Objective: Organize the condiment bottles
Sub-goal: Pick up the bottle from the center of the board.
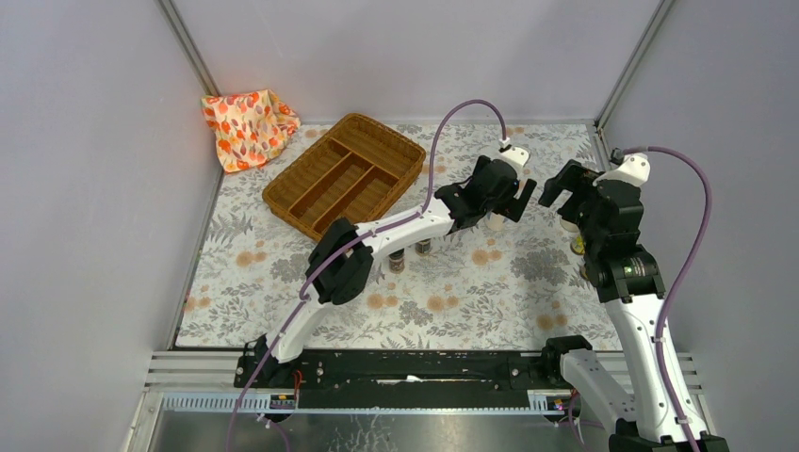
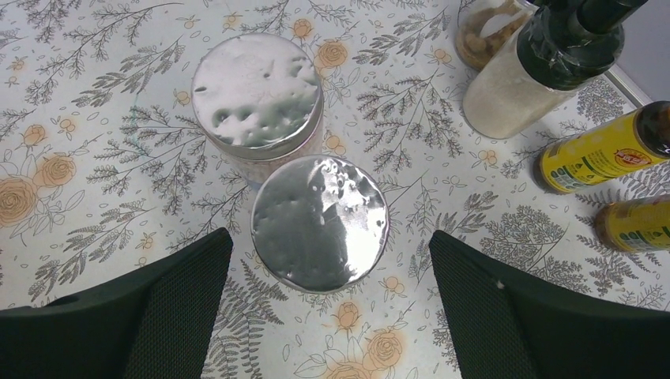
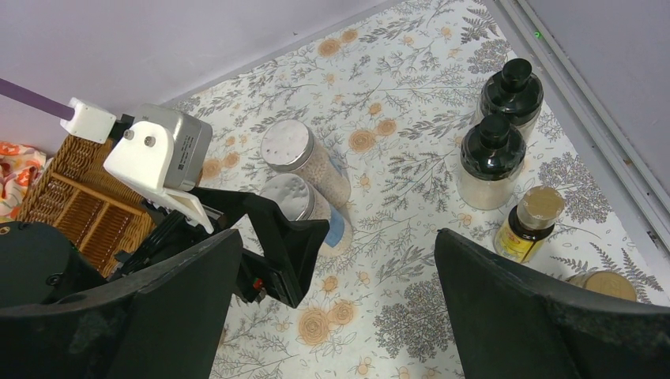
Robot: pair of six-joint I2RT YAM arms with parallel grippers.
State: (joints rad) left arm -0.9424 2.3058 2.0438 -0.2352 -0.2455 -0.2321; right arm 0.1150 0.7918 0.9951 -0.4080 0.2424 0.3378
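Spreading between grey walls (image 1: 85, 188), a floral tabletop (image 1: 283, 282) holds a cloth (image 1: 247, 127) far left, then a tray (image 1: 344, 174). Left gripper (image 2: 328, 253), jaws apart, hangs over two silver-lidded jars (image 2: 320, 223). Right gripper (image 3: 336, 253), likewise wide, hovers near bottles (image 3: 491, 150) lining the right wall.

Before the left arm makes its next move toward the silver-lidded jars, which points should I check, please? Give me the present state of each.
1. Left gripper open: ok.
2. Nearer silver-lidded jar centred in that gripper's opening: ok in the left wrist view.
3. Gap to the second jar: cannot tell; they stand very close.
4. Wicker tray compartments free: ok.
5. Right gripper open, holding nothing: ok.
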